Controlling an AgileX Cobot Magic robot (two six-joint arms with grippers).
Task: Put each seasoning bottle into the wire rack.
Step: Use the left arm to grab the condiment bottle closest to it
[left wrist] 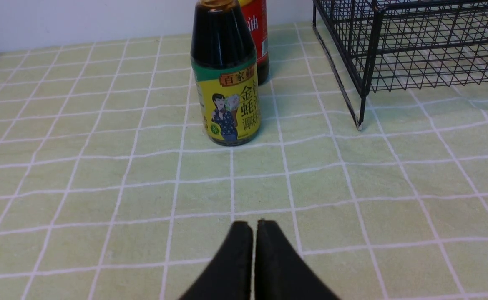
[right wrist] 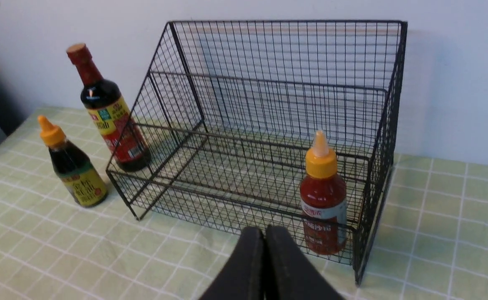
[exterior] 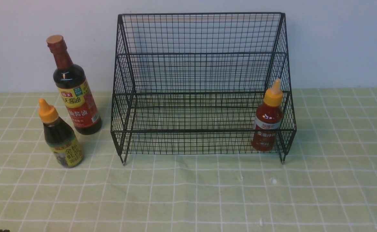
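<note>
One red-sauce bottle (right wrist: 323, 196) beyond right tool (right wrist: 265, 229)

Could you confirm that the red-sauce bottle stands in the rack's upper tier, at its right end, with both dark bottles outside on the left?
Not quite: the red-sauce bottle stands in the lower front tier of the wire rack, not the upper, as the right wrist view shows. It is at the right end, and the tall soy-sauce bottle and short dark bottle stand outside on the left.

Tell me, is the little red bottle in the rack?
Yes, in. The red-sauce bottle stands upright in the lower tier of the wire rack.
</note>
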